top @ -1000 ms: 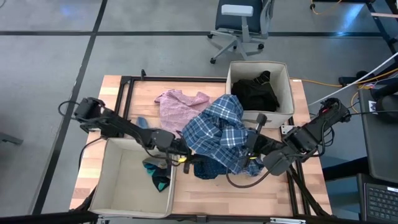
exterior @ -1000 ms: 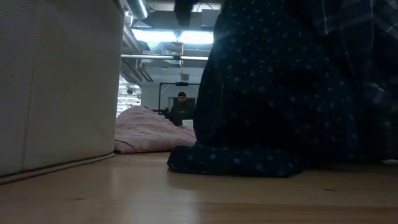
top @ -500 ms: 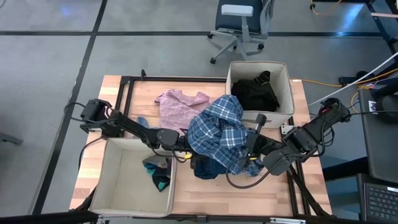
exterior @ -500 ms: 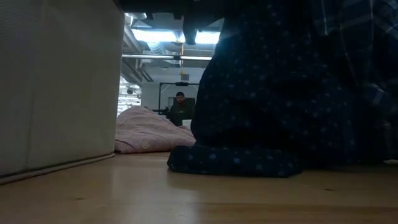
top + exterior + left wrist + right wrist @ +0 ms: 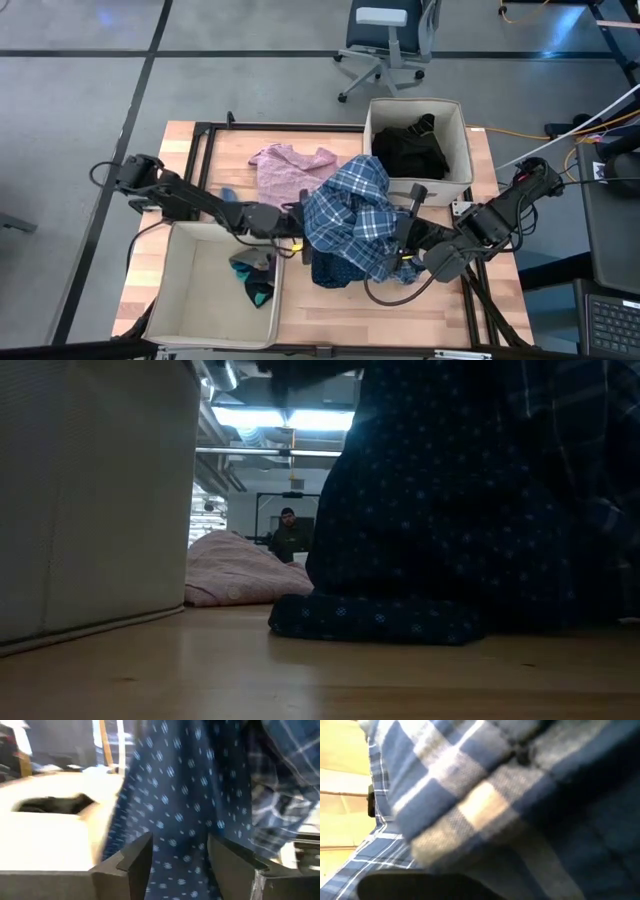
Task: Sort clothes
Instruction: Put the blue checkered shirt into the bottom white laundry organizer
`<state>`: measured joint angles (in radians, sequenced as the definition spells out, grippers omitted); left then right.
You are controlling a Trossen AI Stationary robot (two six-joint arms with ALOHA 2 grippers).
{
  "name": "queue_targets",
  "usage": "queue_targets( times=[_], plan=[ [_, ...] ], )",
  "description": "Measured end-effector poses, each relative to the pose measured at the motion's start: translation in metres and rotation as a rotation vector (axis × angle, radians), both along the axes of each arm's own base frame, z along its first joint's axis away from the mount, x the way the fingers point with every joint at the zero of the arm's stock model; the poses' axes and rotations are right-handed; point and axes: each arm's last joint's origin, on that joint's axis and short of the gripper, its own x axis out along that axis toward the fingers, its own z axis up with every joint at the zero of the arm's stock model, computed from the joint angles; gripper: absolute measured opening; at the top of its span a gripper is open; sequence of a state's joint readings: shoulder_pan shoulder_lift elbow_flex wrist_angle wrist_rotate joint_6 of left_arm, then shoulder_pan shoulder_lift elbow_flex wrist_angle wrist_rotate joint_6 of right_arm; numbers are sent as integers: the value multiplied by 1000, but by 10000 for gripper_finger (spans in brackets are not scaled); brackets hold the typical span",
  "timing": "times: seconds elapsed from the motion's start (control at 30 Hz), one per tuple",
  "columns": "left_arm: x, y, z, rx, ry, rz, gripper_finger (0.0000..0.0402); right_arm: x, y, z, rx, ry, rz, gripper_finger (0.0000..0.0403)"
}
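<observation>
Plaid cloth, blue and white, is the landmark: the plaid shirt [image 5: 352, 215] is bunched high at the middle of the wooden table [image 5: 330, 300]. No brand, label or writing can be read on any item.

Left gripper [image 5: 300, 222]: at the left edge of the plaid shirt, fingers [image 5: 131, 862] partly open. In the left wrist view they point at a dark blue dotted garment [image 5: 185, 805] hanging directly ahead. Whether they touch it cannot be told.

Right gripper [image 5: 408, 228]: at the right edge of the plaid shirt, fingers pressed together. Plaid cloth fills the right wrist view and covers the fingertips, so whether the shirt is pinched cannot be told.

The dotted garment lies under the plaid shirt, its folded lower edge resting on the table in the low view.

Pink patterned top [image 5: 287, 170]: flat on the table, behind and to the left of the plaid shirt.

Beige bin [image 5: 190, 300]: in front of and to the left of the plaid shirt, holding a teal sock [image 5: 258, 290] and a dark piece.

Second beige bin [image 5: 462, 135]: behind and to the right of the plaid shirt, holding black pieces [image 5: 412, 150].

An office chair [image 5: 385, 40] stands on the floor beyond the table. A person [image 5: 290, 535] shows far off in the low view.
</observation>
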<state>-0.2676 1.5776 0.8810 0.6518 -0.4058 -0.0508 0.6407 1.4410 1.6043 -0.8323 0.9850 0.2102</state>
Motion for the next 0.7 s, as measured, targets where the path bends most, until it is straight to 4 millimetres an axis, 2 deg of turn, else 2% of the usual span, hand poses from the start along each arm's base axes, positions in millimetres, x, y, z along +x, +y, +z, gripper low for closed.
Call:
queue_targets(
  times=[0.17, 0.3, 0.4, 0.57, 0.7],
  plan=[
    [11, 9, -12, -71, -4, -107, 180, 0, 0, 0, -4, 3, 4, 17],
    [15, 10, -15, -55, -29, -143, 172, 0, 1, 0, 2, 5, 15, 17],
    [16, 9, -17, -36, -19, -160, 132, 1, 1, 0, 7, 6, 26, 17],
    [16, 8, -19, -31, -2, -203, 20, 2, 2, 2, 5, -5, 36, 17],
    [15, 7, -23, -35, 47, -204, 13, 4, 3, 6, -8, -27, 53, 17]
  ],
)
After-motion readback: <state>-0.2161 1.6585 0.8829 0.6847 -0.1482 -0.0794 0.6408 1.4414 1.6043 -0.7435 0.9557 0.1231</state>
